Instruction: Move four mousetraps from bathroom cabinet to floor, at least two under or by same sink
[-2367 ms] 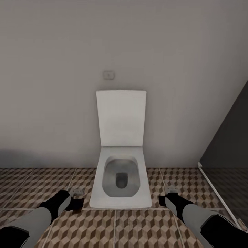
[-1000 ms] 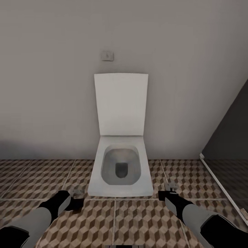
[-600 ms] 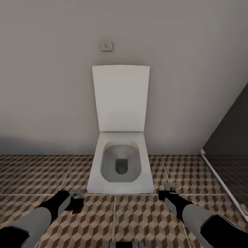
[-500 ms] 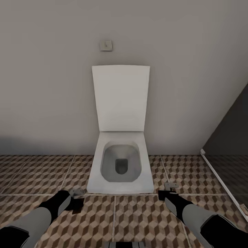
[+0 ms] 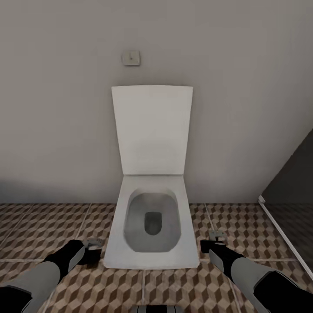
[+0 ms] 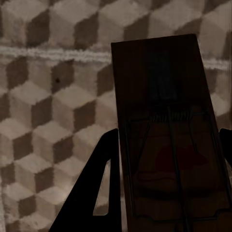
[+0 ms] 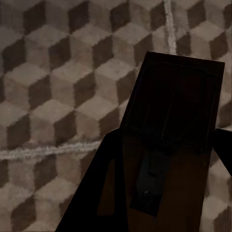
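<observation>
Evidently each gripper is closed on a mousetrap: the left gripper (image 6: 166, 193) pinches a mousetrap (image 6: 169, 140) between its fingers, and the right gripper (image 7: 162, 193) pinches another mousetrap (image 7: 171, 125). These look like light, stiff wooden plates, best held by the long edges, clear of the wire spring. Beneath both grippers lies the bathroom floor (image 5: 243, 226); beyond them stands a toilet (image 5: 152, 226).
</observation>
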You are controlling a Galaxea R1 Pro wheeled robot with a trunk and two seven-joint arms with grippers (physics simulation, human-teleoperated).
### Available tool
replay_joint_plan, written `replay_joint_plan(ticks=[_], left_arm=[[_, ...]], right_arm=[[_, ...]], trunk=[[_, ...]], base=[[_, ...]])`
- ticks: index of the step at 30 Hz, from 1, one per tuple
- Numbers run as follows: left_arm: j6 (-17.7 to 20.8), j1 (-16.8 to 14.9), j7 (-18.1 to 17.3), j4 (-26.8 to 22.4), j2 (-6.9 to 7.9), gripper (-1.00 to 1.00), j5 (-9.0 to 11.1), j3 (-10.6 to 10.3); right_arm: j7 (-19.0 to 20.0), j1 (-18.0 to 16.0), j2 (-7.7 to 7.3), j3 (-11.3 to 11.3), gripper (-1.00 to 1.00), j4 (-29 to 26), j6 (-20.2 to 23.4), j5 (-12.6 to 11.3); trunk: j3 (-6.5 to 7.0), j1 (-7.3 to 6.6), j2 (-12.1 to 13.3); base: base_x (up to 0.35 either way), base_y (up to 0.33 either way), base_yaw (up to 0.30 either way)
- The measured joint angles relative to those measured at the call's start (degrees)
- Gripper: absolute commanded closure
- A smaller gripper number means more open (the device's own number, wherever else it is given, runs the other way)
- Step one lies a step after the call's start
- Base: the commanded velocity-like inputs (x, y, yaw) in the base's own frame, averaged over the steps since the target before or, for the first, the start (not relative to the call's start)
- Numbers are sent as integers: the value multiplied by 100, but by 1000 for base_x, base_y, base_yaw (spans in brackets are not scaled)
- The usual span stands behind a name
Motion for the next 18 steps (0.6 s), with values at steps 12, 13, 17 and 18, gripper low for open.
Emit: replay_joint_plan(ticks=[12, 13, 17, 18], left_arm=[[-13, 0, 8, -11, -6, 100, -1, -11], [-13, 0, 8, -11, -4, 100, -1, -7], [-13, 0, 7, -11, 1, 100, -1, -1], [-13, 0, 7, -11, 0, 100, -1, -1]], right_arm=[[-1, 0, -61, 1, 100, 0, 0, 8], [-1, 0, -59, 1, 100, 0, 0, 9], [-1, 0, -49, 1, 100, -7, 0, 9], [-1, 0, -47, 1, 100, -8, 0, 9]], trunk=[[0, 3, 0], [0, 3, 0], [0, 3, 0], [0, 3, 0]], base=[[130, 0, 0], [4, 0, 0], [1, 0, 0], [0, 0, 0]])
